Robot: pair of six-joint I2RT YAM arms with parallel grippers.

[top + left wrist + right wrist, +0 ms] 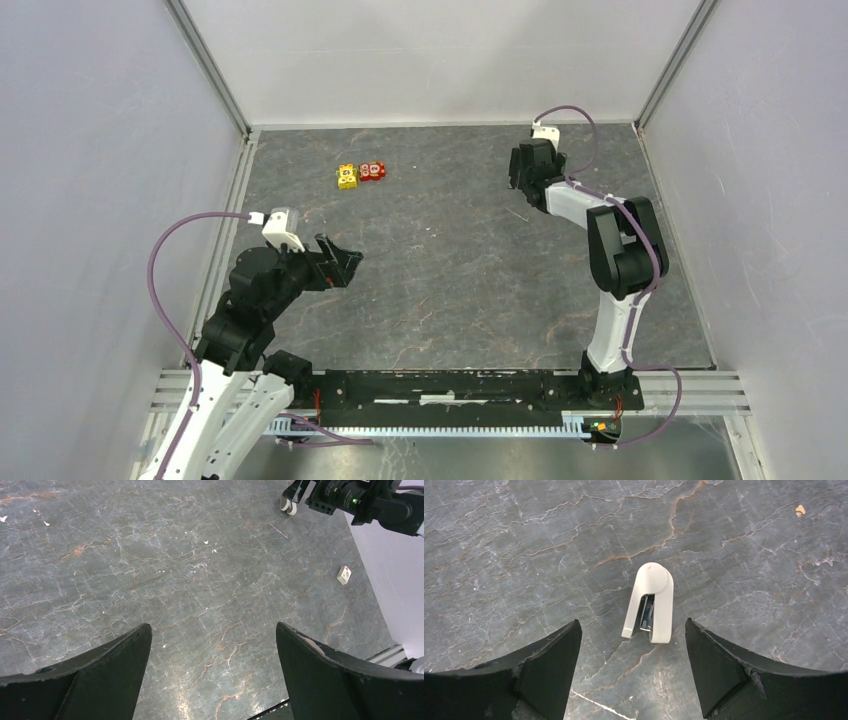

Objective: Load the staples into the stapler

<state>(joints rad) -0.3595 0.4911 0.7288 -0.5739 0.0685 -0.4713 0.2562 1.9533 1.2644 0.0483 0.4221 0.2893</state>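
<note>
Bare tabletop (450, 290) with few obstacles.
The stapler (650, 602) lies flat between the right gripper's (631, 625) spread fingers, a gap on each side; yellow and red toy blocks (360, 174) sit side by side.

No readable text, small box (343, 574) possibly printed

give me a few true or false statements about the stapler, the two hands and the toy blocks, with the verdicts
1. The stapler lies on the table between the open jaws of the right hand, untouched. True.
2. The left hand grips the stapler. False: its jaws are open and empty over bare table.
3. The yellow block and the red block sit side by side, away from both hands. True.
4. The stapler is bright red. False: it is cream-white with grey metal inside.
</note>
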